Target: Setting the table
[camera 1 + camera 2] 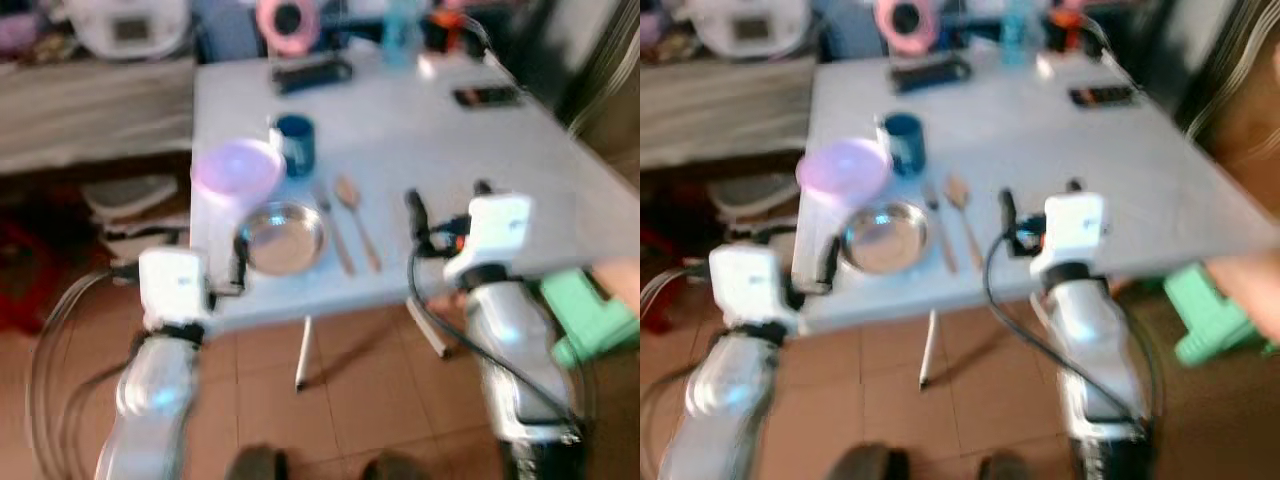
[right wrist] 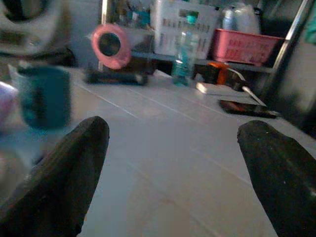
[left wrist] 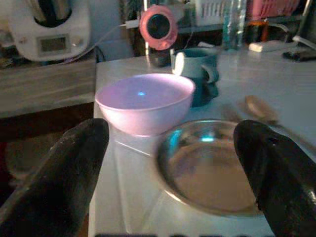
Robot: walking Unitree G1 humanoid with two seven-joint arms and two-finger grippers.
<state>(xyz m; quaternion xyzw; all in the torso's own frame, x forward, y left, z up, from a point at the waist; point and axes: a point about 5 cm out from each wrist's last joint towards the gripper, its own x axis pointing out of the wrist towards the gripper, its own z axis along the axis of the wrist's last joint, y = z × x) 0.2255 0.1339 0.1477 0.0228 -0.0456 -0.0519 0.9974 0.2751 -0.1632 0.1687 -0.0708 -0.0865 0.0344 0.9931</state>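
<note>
1. White table (image 1: 500, 170) carries the setting; its near edge faces the robot, and the place setting sits by the near-left corner
2. Steel plate (image 1: 283, 238) lies close to the near edge, just in from the left edge
3. Pink bowl (image 1: 238, 168) stands behind the plate, at the left edge, touching or almost touching the plate rim – can't tell which
4. Teal mug (image 1: 295, 144) is just beside the bowl on its right, upright, handle side unclear in the head views
5. Wooden spoon (image 1: 358, 215) and a second utensil, prob. a fork (image 1: 333, 230), lie side by side right of the plate, handles toward the near edge; blurred
6. Left gripper (image 3: 168, 148) hovers at the near-left corner, fingers (image 3: 64, 177) spread wide, empty, bowl and plate framed between them
7. Right gripper (image 2: 173, 148) is over the near edge, right of the utensils, fingers (image 2: 276, 173) wide apart, holding nothing
8. Far edge: pink round item (image 1: 287, 22), dark flat object (image 1: 312, 72), clear bottle (image 2: 183, 49); a phone (image 1: 487, 96) lies nr the far-right corner
9. Green stool (image 1: 590, 315) stands on the tiled floor (image 1: 350, 390) by the table's near-right side
10. White appliance (image 1: 128, 25) sits on a counter left of the table
</note>
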